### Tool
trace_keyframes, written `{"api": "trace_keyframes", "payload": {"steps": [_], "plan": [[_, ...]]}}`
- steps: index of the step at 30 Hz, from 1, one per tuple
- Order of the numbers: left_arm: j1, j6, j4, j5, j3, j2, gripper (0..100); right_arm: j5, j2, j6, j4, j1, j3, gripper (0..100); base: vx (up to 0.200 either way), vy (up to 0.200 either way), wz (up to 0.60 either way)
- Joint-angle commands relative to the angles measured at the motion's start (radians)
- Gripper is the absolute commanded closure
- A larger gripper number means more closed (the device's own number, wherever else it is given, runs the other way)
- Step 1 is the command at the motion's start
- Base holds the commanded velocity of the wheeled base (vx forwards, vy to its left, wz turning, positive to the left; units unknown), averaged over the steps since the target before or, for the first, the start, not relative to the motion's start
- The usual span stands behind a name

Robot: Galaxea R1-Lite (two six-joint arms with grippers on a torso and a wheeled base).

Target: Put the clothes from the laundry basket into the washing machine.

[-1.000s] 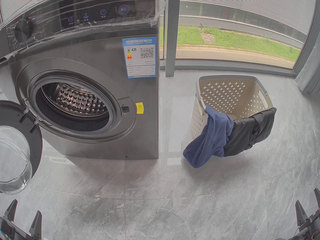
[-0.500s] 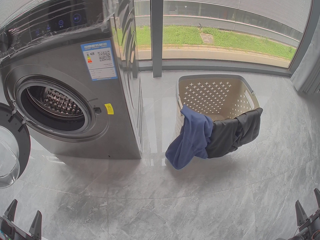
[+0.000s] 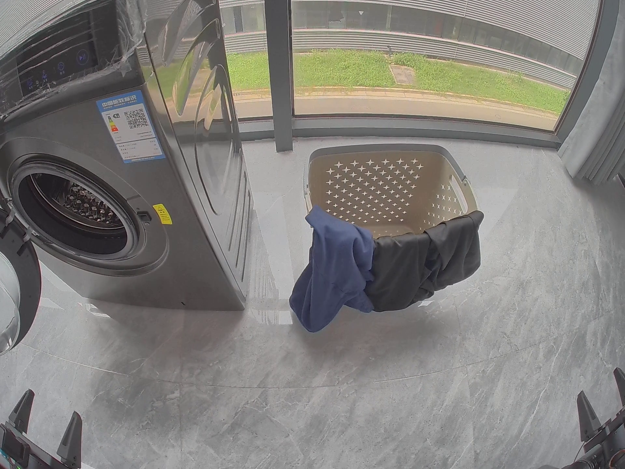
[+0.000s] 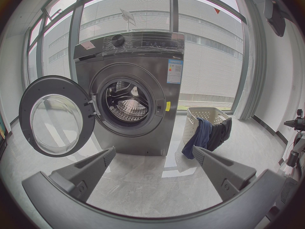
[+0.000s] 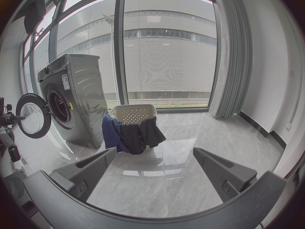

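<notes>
A beige laundry basket [image 3: 390,184] [image 4: 208,115] [image 5: 133,113] stands on the floor in front of the window. A blue garment [image 3: 332,271] [image 4: 198,137] [image 5: 110,134] and a black garment [image 3: 423,258] [image 4: 220,132] [image 5: 139,135] hang over its near rim. To its left is the grey washing machine [image 3: 97,184] [image 4: 133,93] [image 5: 73,96], with its round door [image 4: 55,115] [image 5: 31,115] swung open and the drum [image 3: 75,213] bare. My left gripper [image 3: 45,425] [image 4: 152,155] and right gripper [image 3: 602,402] [image 5: 152,155] stand open and low, well short of the basket, holding nothing.
Grey marble floor [image 3: 325,392] spreads open between me and the basket. A large window with a dark upright post [image 3: 280,60] runs behind, and a grey curtain [image 3: 599,131] hangs at the far right. The open machine door [image 3: 13,288] juts out at the left edge.
The head view has swung to the right, so the washing machine and basket sit further left in the picture. Both grippers have moved to the right with me and stay open.
</notes>
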Motion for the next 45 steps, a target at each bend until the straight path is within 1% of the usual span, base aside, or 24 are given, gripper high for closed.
{"api": "trace_keyframes", "payload": {"steps": [1,16,25,43,45], "plan": [[-0.001,-0.001,0.000,0.001,0.015,-0.015,0,0.000,0.002,0.001,0.000,0.000,0.018,0,0.000,0.000,0.00],[-0.001,-0.002,0.000,0.001,0.015,-0.015,0,0.001,0.002,-0.001,0.000,0.000,0.018,0,0.200,0.000,0.00],[0.001,-0.001,0.000,0.001,0.015,-0.015,0,0.001,0.000,-0.001,0.000,0.000,0.018,0,0.000,0.000,0.00],[0.001,-0.002,0.000,0.001,0.015,-0.015,0,0.001,0.002,-0.001,0.000,0.000,0.018,0,0.000,-0.200,0.00],[0.001,-0.002,0.000,0.001,0.015,-0.015,0,0.001,0.000,-0.001,0.000,0.000,0.018,0,0.000,0.000,0.00]]}}
